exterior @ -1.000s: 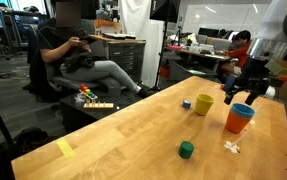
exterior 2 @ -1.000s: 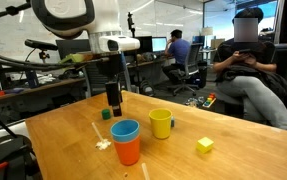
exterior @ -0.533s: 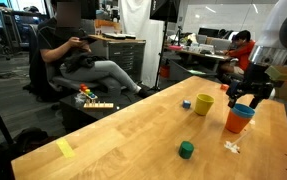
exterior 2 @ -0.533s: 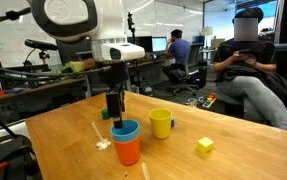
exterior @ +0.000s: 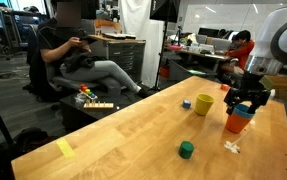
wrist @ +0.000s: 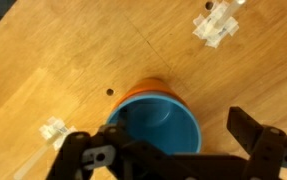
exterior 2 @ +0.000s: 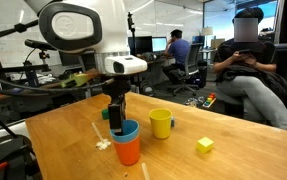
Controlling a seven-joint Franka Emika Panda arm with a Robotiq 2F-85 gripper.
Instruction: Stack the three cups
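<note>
The gripper (exterior 2: 117, 121), jaws spread wide and holding nothing, hangs right over the blue cup (exterior 2: 126, 130), which sits nested in the orange-red cup (exterior 2: 129, 153) on the wooden table (exterior 2: 223, 165); the yellow cup (exterior 2: 161, 123) stands upright just beside them

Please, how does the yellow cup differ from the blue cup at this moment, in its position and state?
The blue cup sits nested in the orange cup; the yellow cup stands alone on the table. The open gripper is at the blue cup, not at the yellow cup. Both stand upright, mouth up, and look similar in size.
</note>
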